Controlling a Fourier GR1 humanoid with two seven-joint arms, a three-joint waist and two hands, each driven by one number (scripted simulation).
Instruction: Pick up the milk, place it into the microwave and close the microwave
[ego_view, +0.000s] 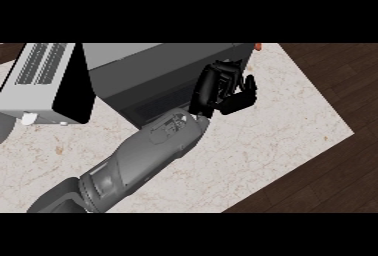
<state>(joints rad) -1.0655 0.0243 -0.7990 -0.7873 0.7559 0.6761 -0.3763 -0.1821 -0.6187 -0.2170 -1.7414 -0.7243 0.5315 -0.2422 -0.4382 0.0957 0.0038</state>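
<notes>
Closest to the lens, a grey forearm (140, 155) is coming in from the lower left and stretching up across the pale counter (280, 145). I am taking it for the left arm, since it is entering on that side. The left hand (221, 92) is hanging just at the right front corner of the microwave (148, 70). Its fingers (249, 87) are showing loosely bent and apart, with nothing visible between them. The right hand is not showing at all.

The door (44, 75) is standing shut across the microwave's front. The milk is not showing anywhere. It may be sitting inside the cavity, hidden under the microwave's top, but I cannot tell. A small orange-red thing (258, 46) is peeking out at the far right corner, too little of it to name.

Judging by this, the placing may be already done. Closing the door looks already done.
</notes>
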